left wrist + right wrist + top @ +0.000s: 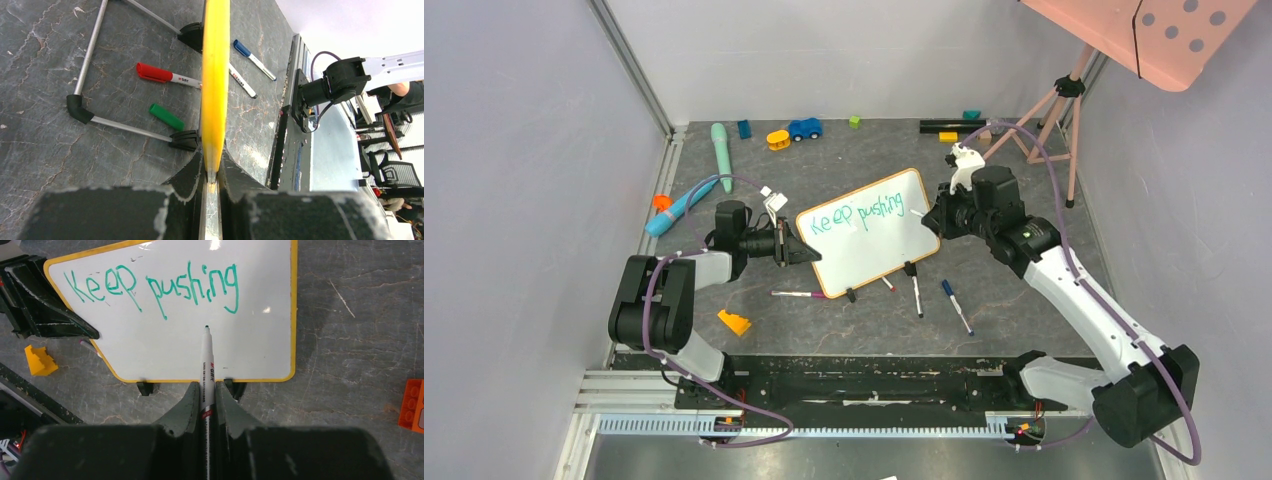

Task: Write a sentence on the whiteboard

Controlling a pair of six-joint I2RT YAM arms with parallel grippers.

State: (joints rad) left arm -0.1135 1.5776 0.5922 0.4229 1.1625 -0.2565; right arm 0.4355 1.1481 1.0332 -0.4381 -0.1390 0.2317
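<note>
Whiteboard (869,240), edge clenched in our left jaws, facing our right jaws, which grasp the marker (207,352); sentence (150,287) reads only "Keep pushing" just beyond the tip, so we judge "forward" comes next, on bare board beneath.

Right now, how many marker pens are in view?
5: one marker in the right hand; purple, red, black, blue on the table by the whiteboard. Others may be hidden.

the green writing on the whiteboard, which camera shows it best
Right wrist: the writing faces that camera head on, large and readable as "Keep pushing". Top external shows it small and slanted. Left wrist sees only the whiteboard edge-on, a yellow strip, no writing.
</note>
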